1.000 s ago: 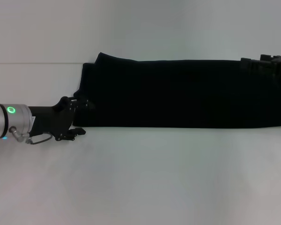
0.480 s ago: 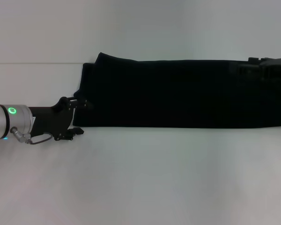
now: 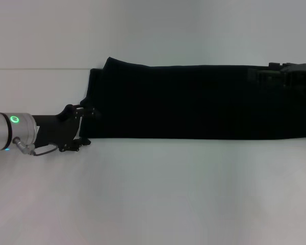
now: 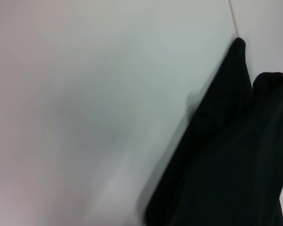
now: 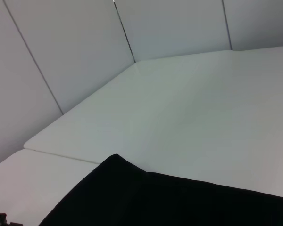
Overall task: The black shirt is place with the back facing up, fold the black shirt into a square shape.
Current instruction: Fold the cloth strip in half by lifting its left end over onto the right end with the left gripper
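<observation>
Left gripper (image 3: 84, 127) | beside black shirt (image 3: 194, 102) (left end) | right gripper (image 3: 290, 71) over far corner

From this wrist camera the black shirt (image 5: 179, 202) lies flat on the white table (image 5: 203, 113), one folded corner toward the pale panelled wall (image 5: 61, 47). A dark bit of hardware shows beside the cloth, too small to identify.

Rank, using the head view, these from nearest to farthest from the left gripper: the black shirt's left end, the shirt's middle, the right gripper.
1. The black shirt, left end: right beside the left gripper.
2. The shirt's middle: farther toward the robot's right.
3. The right gripper: at the shirt's far right end, along its back edge.
</observation>
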Action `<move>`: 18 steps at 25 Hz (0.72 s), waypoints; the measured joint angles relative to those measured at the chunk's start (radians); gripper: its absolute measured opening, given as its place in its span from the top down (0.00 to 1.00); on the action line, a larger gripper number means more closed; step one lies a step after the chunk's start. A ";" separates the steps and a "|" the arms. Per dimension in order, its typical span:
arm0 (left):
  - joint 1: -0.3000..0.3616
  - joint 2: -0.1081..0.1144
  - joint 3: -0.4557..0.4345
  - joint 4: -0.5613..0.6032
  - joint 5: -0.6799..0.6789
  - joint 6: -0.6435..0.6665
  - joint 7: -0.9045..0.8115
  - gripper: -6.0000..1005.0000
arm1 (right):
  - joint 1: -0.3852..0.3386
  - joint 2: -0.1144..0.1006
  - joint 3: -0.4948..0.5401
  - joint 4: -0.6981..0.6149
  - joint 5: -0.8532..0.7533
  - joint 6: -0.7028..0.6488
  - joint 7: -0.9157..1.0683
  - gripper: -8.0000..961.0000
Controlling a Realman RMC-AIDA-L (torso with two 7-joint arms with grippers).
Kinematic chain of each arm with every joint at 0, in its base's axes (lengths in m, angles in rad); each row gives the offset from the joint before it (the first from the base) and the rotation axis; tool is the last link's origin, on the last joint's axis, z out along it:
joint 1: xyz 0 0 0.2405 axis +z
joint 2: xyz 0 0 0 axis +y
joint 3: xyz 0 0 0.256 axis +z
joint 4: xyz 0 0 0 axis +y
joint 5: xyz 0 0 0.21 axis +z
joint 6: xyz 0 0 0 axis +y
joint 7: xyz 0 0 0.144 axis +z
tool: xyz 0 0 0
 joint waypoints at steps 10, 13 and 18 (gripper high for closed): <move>0.003 -0.001 0.001 0.000 -0.001 -0.001 -0.001 0.17 | 0.000 0.000 0.004 0.000 0.000 0.002 0.000 0.05; 0.003 -0.001 0.001 0.000 -0.001 -0.002 0.000 0.17 | 0.000 0.000 0.004 0.000 0.000 0.002 0.000 0.05; 0.002 -0.001 0.001 0.000 -0.001 -0.008 0.000 0.17 | 0.000 0.000 0.007 0.000 0.001 0.002 0.000 0.05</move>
